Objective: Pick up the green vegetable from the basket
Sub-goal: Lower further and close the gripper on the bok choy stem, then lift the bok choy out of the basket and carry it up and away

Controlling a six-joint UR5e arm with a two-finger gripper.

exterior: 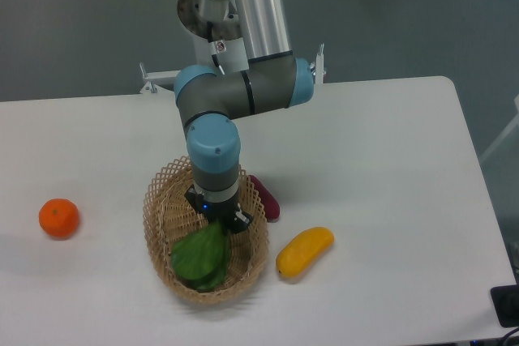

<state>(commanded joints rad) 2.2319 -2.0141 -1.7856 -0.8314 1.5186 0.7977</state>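
Fixed camera, the only view you have: the arm point(235, 95) comes down from the top of the frame and bends over the white table point(389, 168), wrist pointing straight down into the basket point(160, 192).

The gripper point(217, 220) sits inside the basket, at the upper end of the green vegetable point(199, 255). You see a small blue light on the gripper body and dark finger parts on either side of the vegetable's top end. The fingertips are hidden by the wrist and the leaves, so I cannot tell how wide the jaws stand or whether they grip anything.

The green vegetable lies in the basket, leaves spread toward the lower left of the basket floor, its narrower end up under the gripper. It looks to be resting on the wicker; you can't confirm any lift from this angle.

The basket stands on the table left of centre, near the front edge, lattice rim visible all round except where the wrist covers it.

Just beside the basket's right rim lies a dark purple-red vegetable point(267, 200), partly behind the rim. A yellow fruit point(304, 250) lies on the table to the right of the basket, near it but apart. An orange point(59, 218) sits well apart on the left side of the table.
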